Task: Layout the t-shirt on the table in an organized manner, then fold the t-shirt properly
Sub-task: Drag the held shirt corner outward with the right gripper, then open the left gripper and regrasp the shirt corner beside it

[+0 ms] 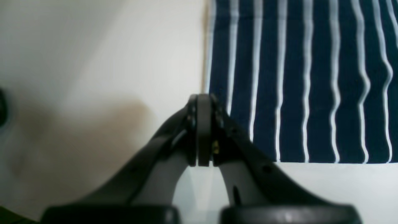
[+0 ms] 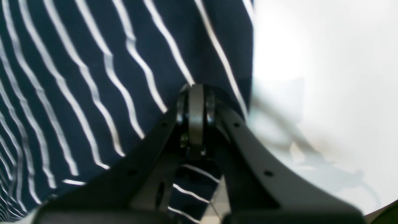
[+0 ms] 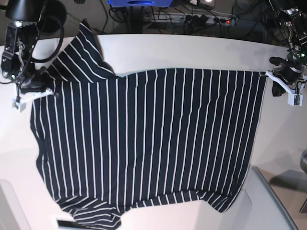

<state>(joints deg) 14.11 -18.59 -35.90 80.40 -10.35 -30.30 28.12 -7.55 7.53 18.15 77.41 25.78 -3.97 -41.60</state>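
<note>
**Bright overhead light, soft wrist views**

The bench (image 3: 192, 52) is lit brightly and evenly in the base view, while the background behind it is left dim. Both wrist views are blurred. The left end effector (image 1: 203, 99) is rendered out of focus, and a brownish shadow is cast beside it. White glare is seen on the bench beside the t-shirt (image 2: 93, 62) in the right wrist view.

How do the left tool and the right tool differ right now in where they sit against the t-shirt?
The left tool sits at a straight-edged corner of the t-shirt, mostly over the bare table. The right tool sits over the striped fabric, which looks more rippled there. In the base view they are at opposite ends of the shirt. Both are shut.
</note>
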